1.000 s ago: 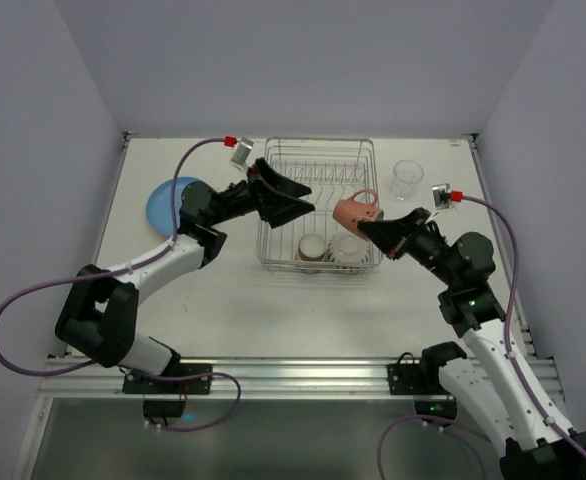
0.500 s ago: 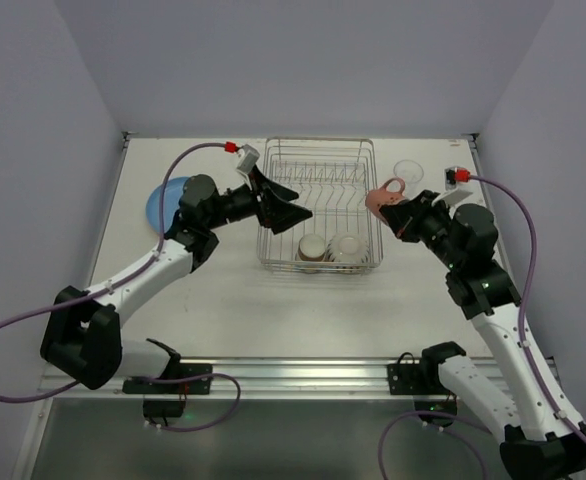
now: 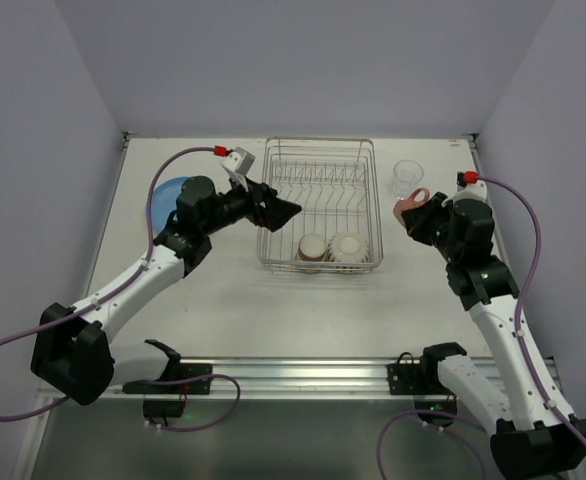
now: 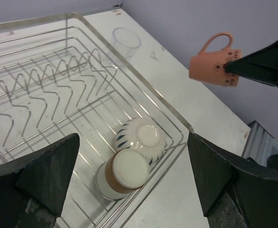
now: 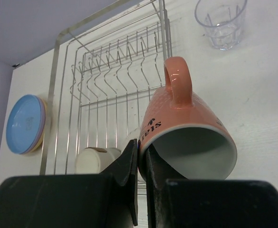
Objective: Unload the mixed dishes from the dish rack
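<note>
A salmon-pink cup point(image 3: 410, 205) with a handle hangs tilted over the table right of the dish rack point(image 3: 320, 142), below the clear glass tumbler point(image 3: 407, 177). My right gripper point(image 3: 418, 218) is shut on its rim; the right wrist view shows the cup point(image 5: 186, 128) pinched at the gripper point(image 5: 142, 156). Low in the rack lie a cream cup with a brown band point(image 4: 125, 173) and an upturned cream bowl point(image 4: 141, 136). My left gripper point(image 3: 285, 207) stands wide open at the rack's left side; in its own view the left gripper point(image 4: 133, 145) holds nothing.
A blue plate point(image 3: 161, 200) lies left of the rack, partly under the left arm; the right wrist view shows the plate point(image 5: 25, 123) on top of others. The rack's upright tines point(image 4: 44, 76) hold nothing. White walls close in both sides.
My right gripper has carried the pink cup rightward, off the rack's right edge to the table beside the glass. The left gripper has drawn back a little to the left, still open.
</note>
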